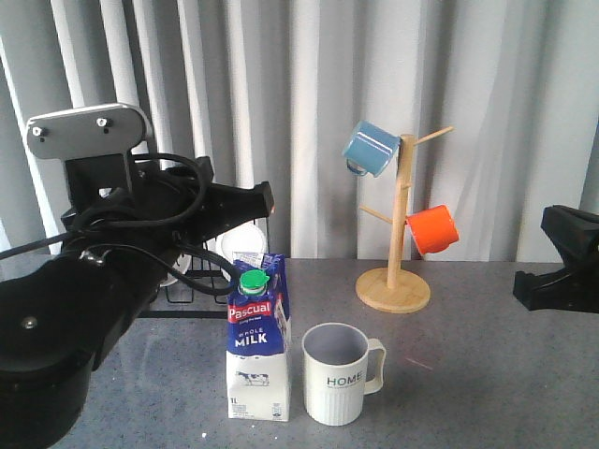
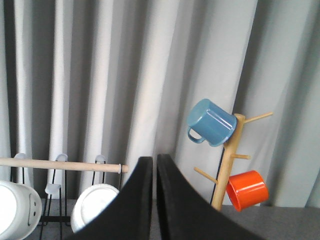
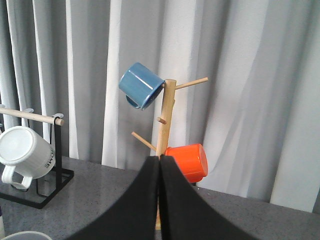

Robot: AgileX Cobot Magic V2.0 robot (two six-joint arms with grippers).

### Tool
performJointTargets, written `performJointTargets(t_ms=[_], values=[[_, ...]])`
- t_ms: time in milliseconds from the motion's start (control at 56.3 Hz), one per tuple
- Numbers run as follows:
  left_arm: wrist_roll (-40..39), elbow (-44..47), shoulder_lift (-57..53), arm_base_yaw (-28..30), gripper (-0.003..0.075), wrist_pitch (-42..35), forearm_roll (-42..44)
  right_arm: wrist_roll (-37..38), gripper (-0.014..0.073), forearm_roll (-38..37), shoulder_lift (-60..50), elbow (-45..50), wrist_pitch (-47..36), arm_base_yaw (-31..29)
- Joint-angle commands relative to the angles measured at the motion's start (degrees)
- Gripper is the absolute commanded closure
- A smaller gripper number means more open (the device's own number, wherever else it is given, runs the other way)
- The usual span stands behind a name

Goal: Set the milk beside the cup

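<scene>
1 milk carton (image 1: pixel 257 341) stands upright just beside 1 cream cup (image 1: pixel 337 373) on the table (image 1: pixel 468 374). Behind, 2 mugs, 1 blue (image 1: pixel 371 148) and 1 orange (image 1: pixel 433 229), hang on the wooden tree (image 1: pixel 399 234). Both the left gripper (image 2: pixel 154 200) and right gripper (image 3: pixel 160 200) are closed and empty.

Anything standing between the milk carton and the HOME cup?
No. In the front view, only a narrow strip of bare table separates the milk from the cup.
</scene>
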Motion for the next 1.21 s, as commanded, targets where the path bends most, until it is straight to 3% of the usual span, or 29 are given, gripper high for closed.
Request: performJointTargets(t_ms=[0, 195, 408, 586, 675, 870, 959, 1065, 1190], values=[[0.2, -1.5, -2.3, -0.1, 0.0728, -2.2, 1.6, -0.1, 0.0602, -0.6, -1.1, -1.8, -3.8, -0.2], [-9.0, -4.6, -2.9, -1.3, 0.0728, 1.6, 4.8, -0.1, 0.0602, -0.6, -1.1, -1.8, -3.8, -0.2], [-15.3, -11.4, -4.6, -4.7, 0.0728, 22.6, 19.4, -0.1, 0.0602, -0.6, -1.1, -1.8, -3.8, -0.2], [-16.0, -5.1, -4.7, -4.7, 0.0727, 35.6, 30.8, -0.1, 0.0602, -0.6, -1.1, -1.8, -3.8, -0.2], [-22.1, 2.3, -6.3, -2.7, 0.0727, 34.4, 37.8, -0.1, 0.0602, -0.6, -1.1, -1.8, -3.8, -0.2], [-50.7, 22.5, -17.5, 7.8, 0.0727, 27.5, 56.2, -0.1, 0.0602, -0.6, -1.1, -1.8, -3.6, -0.2], [-59.1, 31.0, -24.4, 13.6, 0.0726, 24.0, 61.0, -0.1, 0.0602, -0.6, -1.1, -1.8, -3.6, -0.2], [-58.7, 39.5, -33.0, 17.0, 0.0726, 18.4, 65.9, -0.1, 0.0602, -0.6, -1.1, -1.8, -3.6, -0.2], [-47.8, 49.1, -45.2, 17.7, 0.0726, 13.9, 67.6, -0.1, 0.0602, -0.6, -1.1, -1.8, -3.6, -0.2]])
